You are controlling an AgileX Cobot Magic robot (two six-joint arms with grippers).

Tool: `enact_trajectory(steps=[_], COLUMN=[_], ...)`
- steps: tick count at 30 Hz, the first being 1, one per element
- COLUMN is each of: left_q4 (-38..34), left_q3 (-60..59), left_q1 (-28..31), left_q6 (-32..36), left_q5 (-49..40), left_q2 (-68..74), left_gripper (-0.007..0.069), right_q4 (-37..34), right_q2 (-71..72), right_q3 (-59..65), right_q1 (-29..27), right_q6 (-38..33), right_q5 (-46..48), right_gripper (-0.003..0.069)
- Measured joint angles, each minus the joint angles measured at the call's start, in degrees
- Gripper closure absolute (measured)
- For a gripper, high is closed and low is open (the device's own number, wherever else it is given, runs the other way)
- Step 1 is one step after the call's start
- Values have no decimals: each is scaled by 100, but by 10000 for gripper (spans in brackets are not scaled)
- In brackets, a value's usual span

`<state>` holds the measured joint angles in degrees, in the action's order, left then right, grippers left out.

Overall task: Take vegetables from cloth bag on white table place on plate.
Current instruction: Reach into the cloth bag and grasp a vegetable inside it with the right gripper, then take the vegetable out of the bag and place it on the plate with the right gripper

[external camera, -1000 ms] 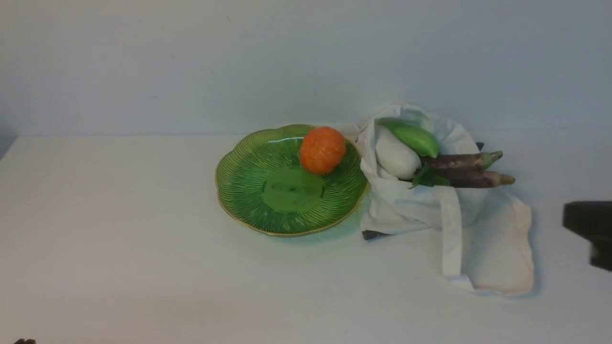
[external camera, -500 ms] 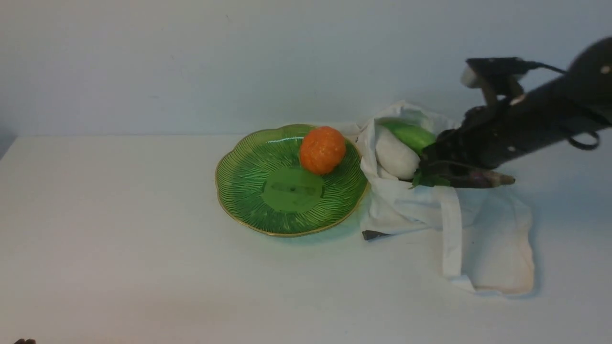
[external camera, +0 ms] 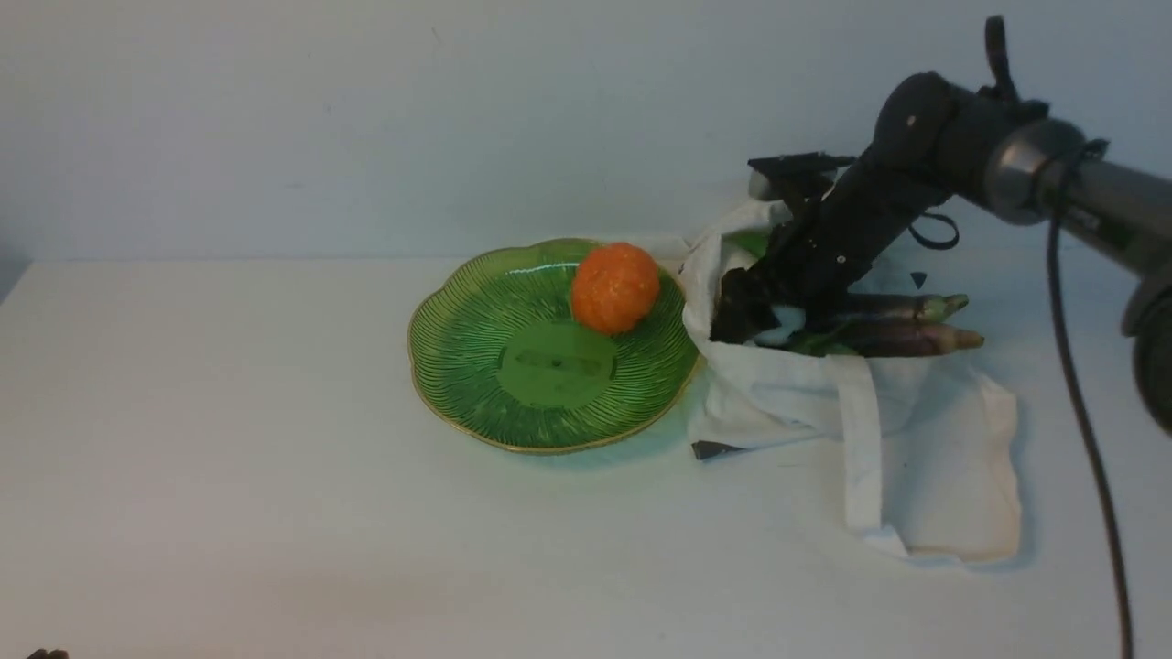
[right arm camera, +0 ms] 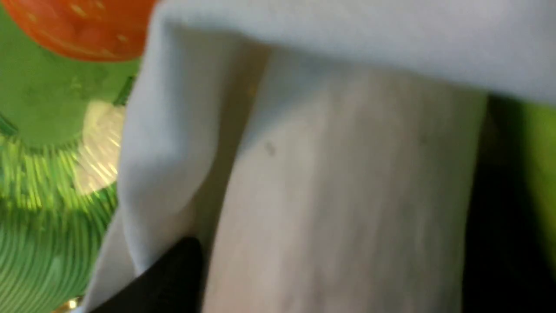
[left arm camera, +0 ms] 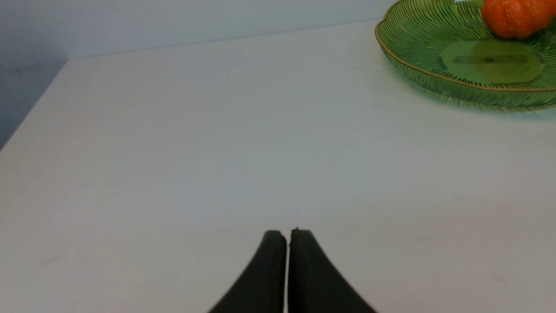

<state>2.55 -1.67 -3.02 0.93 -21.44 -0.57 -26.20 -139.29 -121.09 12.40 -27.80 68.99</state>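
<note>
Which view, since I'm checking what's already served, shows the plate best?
Front view: the whole plate shows, rim to rim. The left wrist view cuts off part of it; the right wrist view catches only a blurred sliver.

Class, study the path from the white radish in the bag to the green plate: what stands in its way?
The raised edge of the cloth bag stands between radish and plate; a round orange item occupies the plate's bag-side part.

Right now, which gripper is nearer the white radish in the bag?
Right. The right gripper is down in the cloth bag's mouth at the radish; the left gripper sits far off on the plate's other side.
</note>
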Motion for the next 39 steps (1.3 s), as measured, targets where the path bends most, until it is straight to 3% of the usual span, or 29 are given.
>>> enact_trajectory(steps=[5, 14, 21, 27, 39], left_q4=[0, 0, 0, 0, 0], left_q3=[0, 0, 0, 0, 0], left_q1=[0, 0, 0, 0, 0], left_q6=[0, 0, 0, 0, 0], left_q5=[0, 0, 0, 0, 0], left_q2=[0, 0, 0, 0, 0], left_gripper=[629, 629, 629, 629, 629], right_q4=[498, 1653, 1776, 1895, 1993], right_q2=[-162, 918, 2131, 2240, 2256], right_q3=[-812, -865, 536, 1743, 2091], right_q1=[17, 24, 24, 24, 24], right_q6=[522, 1562, 1725, 1811, 2224], right_q5=[236, 353, 314, 281, 202], right_gripper=[239, 239, 240, 240, 240])
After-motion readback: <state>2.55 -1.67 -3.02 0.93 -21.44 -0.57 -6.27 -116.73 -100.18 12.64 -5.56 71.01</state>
